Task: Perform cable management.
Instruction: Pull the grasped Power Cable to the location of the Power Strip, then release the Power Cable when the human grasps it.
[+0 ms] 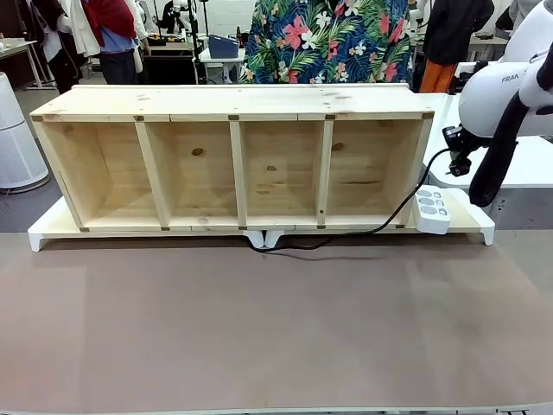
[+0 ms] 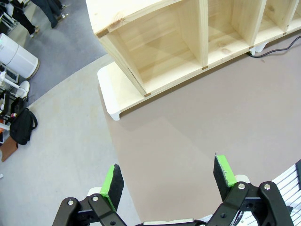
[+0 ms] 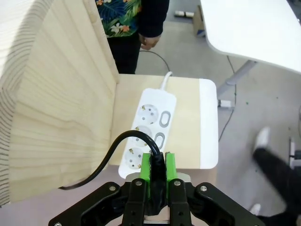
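A long pale pine shelf (image 1: 233, 160) with four open compartments fills the upper half of the front view, standing on a white-edged board (image 1: 47, 232). The glossy black cable (image 1: 393, 214) curves from low centre, below the shelf, up to the right; its far end is held in the right gripper. Below it sits a white power strip (image 3: 150, 127), smooth plastic with round sockets. The right gripper (image 3: 157, 172) is clamped on the cable. The left gripper (image 2: 169, 176) stands apart, holding nothing.

One cable (image 1: 346, 237), one power strip (image 1: 432, 209), one four-bay shelf (image 1: 233, 160).
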### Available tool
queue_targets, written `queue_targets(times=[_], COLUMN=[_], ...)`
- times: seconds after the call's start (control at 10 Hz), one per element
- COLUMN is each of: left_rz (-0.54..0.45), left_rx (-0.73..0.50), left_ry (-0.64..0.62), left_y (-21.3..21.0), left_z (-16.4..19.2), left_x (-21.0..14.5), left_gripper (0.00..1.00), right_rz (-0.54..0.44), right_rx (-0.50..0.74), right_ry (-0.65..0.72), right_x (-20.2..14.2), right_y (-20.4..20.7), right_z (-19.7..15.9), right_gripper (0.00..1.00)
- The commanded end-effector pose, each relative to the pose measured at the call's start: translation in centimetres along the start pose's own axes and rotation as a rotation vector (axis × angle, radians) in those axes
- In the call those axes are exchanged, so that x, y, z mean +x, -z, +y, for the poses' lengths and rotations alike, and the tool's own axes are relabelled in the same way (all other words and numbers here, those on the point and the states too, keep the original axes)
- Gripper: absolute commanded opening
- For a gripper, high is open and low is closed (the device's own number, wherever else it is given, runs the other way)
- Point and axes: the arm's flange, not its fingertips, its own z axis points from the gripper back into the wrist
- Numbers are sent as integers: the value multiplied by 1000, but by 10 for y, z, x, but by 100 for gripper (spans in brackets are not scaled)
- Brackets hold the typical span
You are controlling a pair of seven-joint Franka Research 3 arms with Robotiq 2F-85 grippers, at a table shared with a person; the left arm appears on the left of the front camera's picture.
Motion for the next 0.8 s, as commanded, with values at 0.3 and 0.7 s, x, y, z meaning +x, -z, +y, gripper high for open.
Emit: queue_targets(times=[0.3, 0.7], left_rz=[3, 3], left_rx=[0, 0], left_ry=[-1, -1], left_y=[0, 0], left_z=[0, 0], left_x=[0, 0], left_gripper=[100, 100], right_rz=[1, 1], right_rx=[2, 2], right_ry=[8, 8], right_x=[0, 0], right_y=[1, 1], right_z=[-2, -2], right_gripper=[15, 15])
